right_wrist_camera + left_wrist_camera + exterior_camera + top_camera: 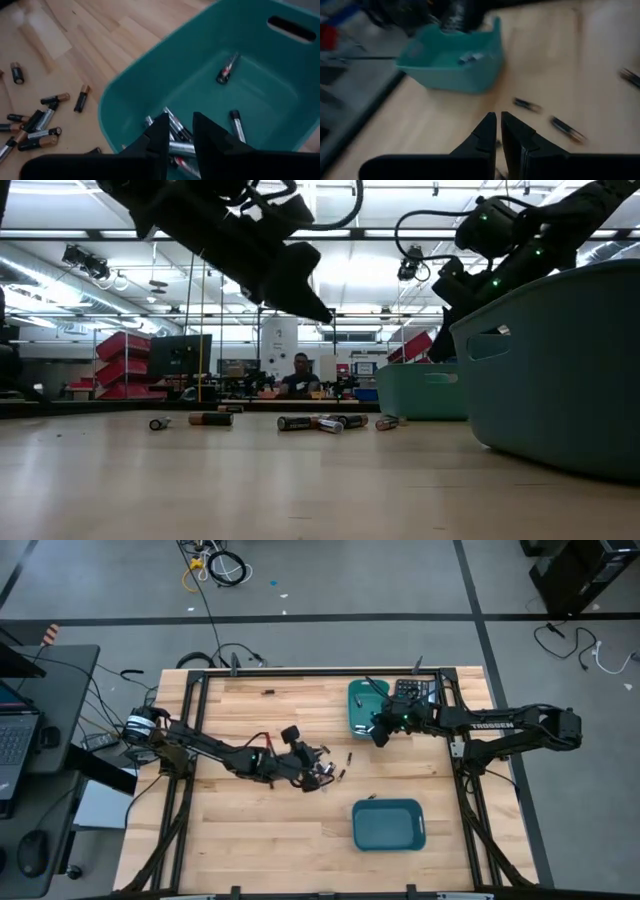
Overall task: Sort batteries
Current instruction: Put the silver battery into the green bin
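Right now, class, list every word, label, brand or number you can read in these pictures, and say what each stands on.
"TROSSEN": white letters on the right arm, seen from above.
Batteries loose on the table: printed labels too blurred to read.
Batteries in the teal bin: markings too small to read.
Calculator behind that bin: keys unreadable.
Room signs in the low view: unreadable.

Non-task items, as seen:
- Counter (260, 840): light wood planks, black frame.
- Teal bin (388, 824), near front edge, rt of centre.
- 2nd teal bin (362, 708), back rt.
- Black calculator (412, 690), just beside 2nd bin.
- Laptop (14, 730) on side desk, far left.
- Cables (215, 565) on floor beyond counter.
- Person (300, 375) seated in room behind.
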